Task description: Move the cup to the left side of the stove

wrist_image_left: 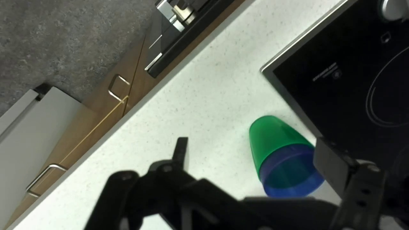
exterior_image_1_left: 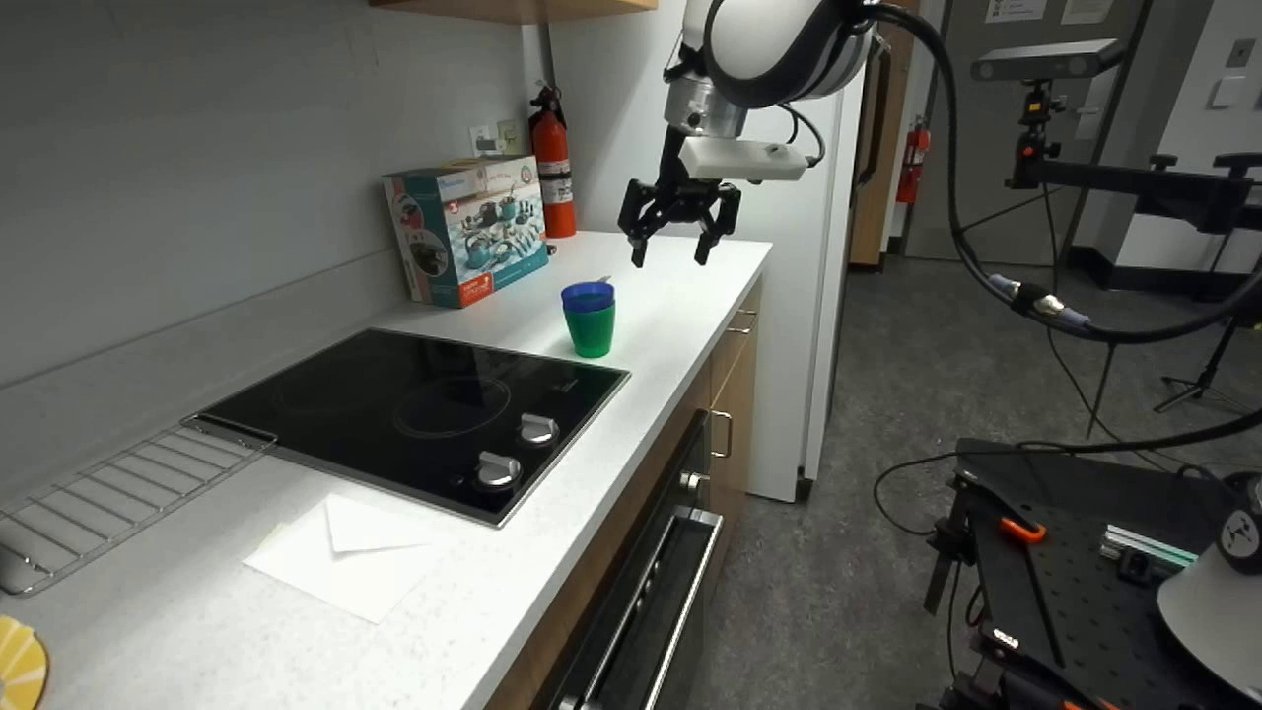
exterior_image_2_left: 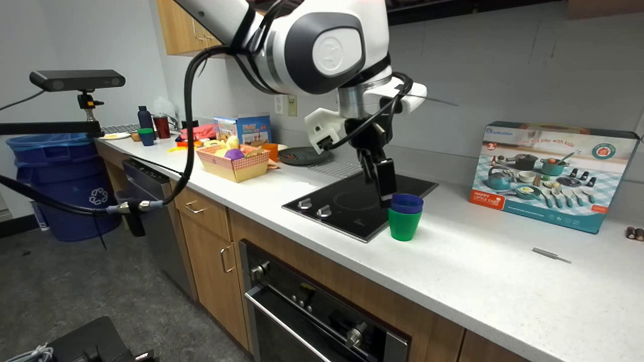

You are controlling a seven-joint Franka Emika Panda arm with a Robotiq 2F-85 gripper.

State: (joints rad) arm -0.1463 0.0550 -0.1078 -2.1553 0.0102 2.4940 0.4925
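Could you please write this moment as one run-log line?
cup: upright on counter, beside stove | fingers: open, empty, above counter | move: not yet done

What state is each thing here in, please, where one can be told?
Robotiq gripper: open, holding nothing
Green-and-blue plastic cup: upright on the countertop
Black glass cooktop: no glow; whether on, cannot tell
Toy cookware box: standing upright
Oven door: shut
Cabinet drawer: shut
Nearer fire extinguisher: upright

One stove (exterior_image_1_left: 394, 414), two stove knobs (exterior_image_1_left: 538, 430), two green-and-blue cups (exterior_image_2_left: 404, 226), two fire extinguishers (exterior_image_1_left: 554, 177), two printed boxes (exterior_image_2_left: 551, 176), one wire rack (exterior_image_2_left: 336, 169), one basket (exterior_image_2_left: 251, 166).
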